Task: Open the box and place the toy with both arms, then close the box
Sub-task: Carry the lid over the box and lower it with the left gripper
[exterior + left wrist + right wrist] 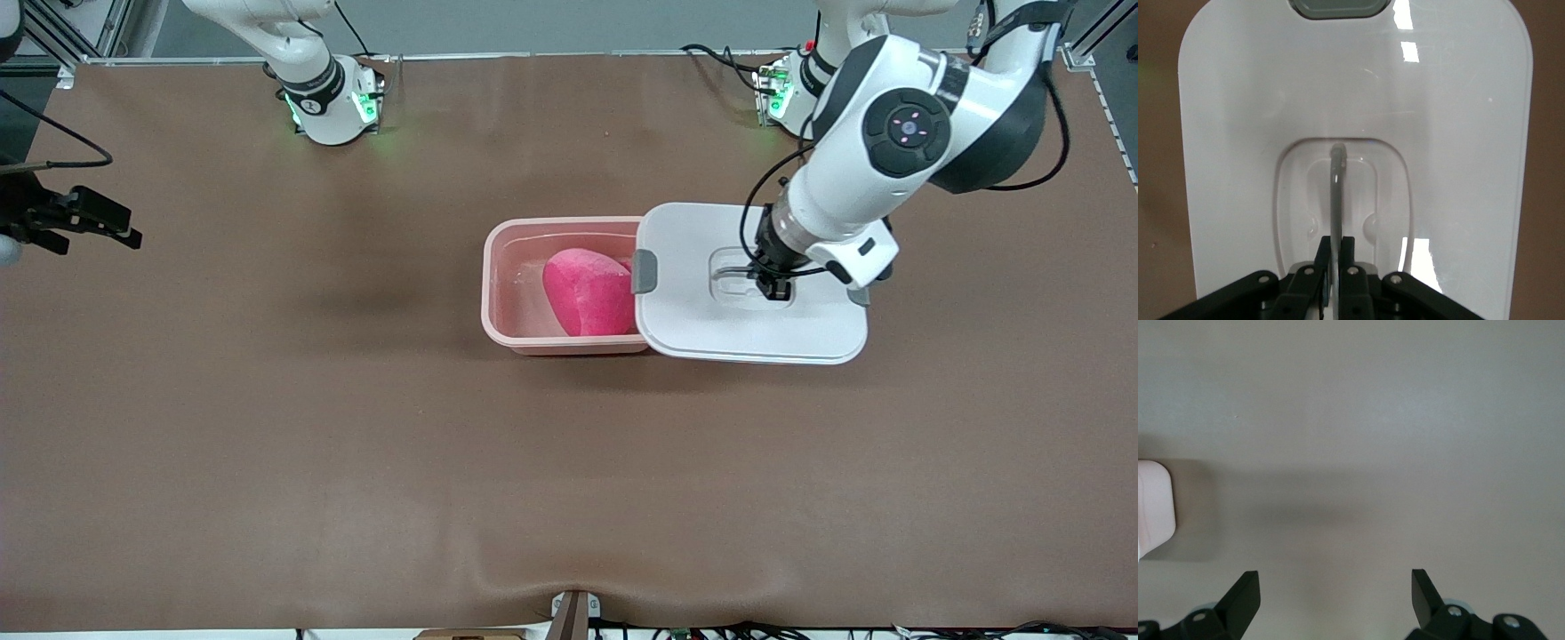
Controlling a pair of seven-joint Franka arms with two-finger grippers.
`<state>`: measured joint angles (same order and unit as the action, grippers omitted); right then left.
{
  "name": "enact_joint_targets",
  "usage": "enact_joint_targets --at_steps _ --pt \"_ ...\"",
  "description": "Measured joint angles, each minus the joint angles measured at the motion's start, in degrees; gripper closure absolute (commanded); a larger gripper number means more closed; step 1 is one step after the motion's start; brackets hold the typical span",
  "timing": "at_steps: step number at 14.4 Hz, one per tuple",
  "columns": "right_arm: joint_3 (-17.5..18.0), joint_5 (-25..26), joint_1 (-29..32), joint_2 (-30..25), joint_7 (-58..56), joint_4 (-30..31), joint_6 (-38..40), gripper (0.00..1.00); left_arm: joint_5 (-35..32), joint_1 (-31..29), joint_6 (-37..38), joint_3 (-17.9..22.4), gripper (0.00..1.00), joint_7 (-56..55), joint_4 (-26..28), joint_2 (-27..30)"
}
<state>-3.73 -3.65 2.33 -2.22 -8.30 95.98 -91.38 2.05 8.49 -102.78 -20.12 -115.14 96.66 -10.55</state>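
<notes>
The left hand (775,286), right of centre in the front view, is pinched shut on the clear handle (1336,200) of the white lid (702,329), which covers only the end of the box (507,293) toward the left arm's base. The pink toy (589,292) already lies in the tub at mid-frame, partly under the lid's edge. The right hand (98,220) waits at the frame's left edge with its fingers spread wide over bare table (356,444).

The likeliest trouble is the lid's grey clip (644,272) or rim catching on the toy as the lid slides across, since the plush seems to bulge near rim height; that could drag the toy or tip the lid. The thin handle, gripped at one point, may let the lid pivot and land skewed. With nothing bracing the tub, a sideways push could shove the whole box along the table.
</notes>
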Motion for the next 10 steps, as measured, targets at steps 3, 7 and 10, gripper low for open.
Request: enact_joint_targets --at_steps 3,7,10 --pt "0.9 0.0 -0.4 0.0 2.7 -1.1 0.1 0.00 0.0 2.4 -0.7 -0.4 1.00 -3.0 -0.7 -1.6" --pt "1.3 0.0 -0.6 0.0 4.8 -1.8 0.2 0.00 0.0 5.9 -3.0 -0.5 1.00 -8.3 -1.3 -3.5" --pt "1.6 0.0 -1.5 0.0 5.7 -2.8 0.7 0.00 0.0 7.9 -3.4 -0.5 1.00 -11.0 -2.9 -5.3"
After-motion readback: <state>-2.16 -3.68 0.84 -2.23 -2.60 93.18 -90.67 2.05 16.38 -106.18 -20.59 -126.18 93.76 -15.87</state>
